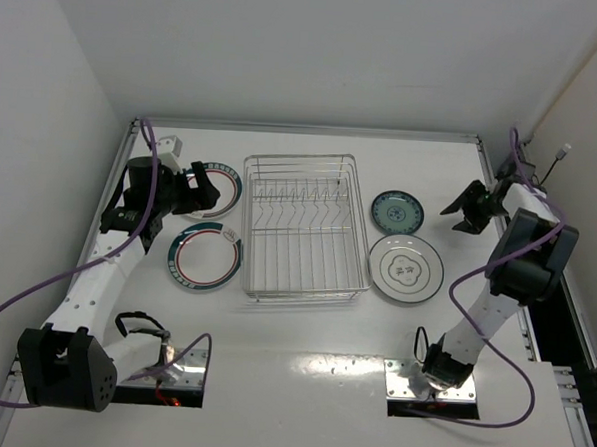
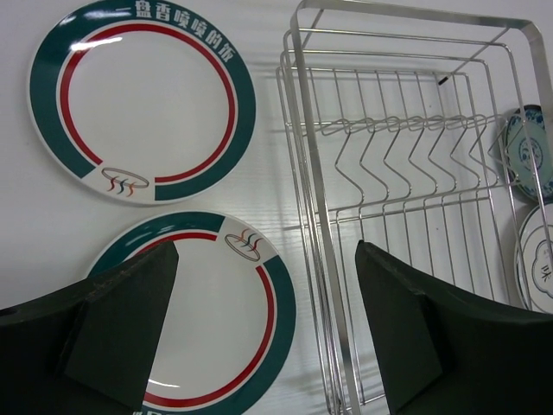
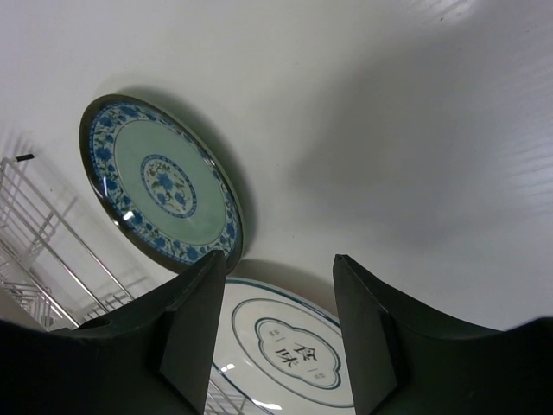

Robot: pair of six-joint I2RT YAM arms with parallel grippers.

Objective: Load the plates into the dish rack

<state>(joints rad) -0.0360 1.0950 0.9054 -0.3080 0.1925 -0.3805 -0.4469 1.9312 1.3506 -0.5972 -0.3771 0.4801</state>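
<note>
Left claw (image 2: pixel 263 333) stands apart and empty high above a banded plate (image 2: pixel 216 285). A second banded plate (image 2: pixel 143 99) lies beyond, and the dish rack (image 2: pixel 415 173) is right of it. Right claw (image 3: pixel 276 328), apart and empty, is low down just right of the teal plate, with the grey plate nearer the front. All the plates lie on the counter (image 1: pixel 301 364).

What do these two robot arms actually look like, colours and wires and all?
The left arm and right arm share white tube-like links and chunky black joints. A purple cable loops loosely along each. Their fingers are dark, broad wedge-shaped paddles, two per arm.
</note>
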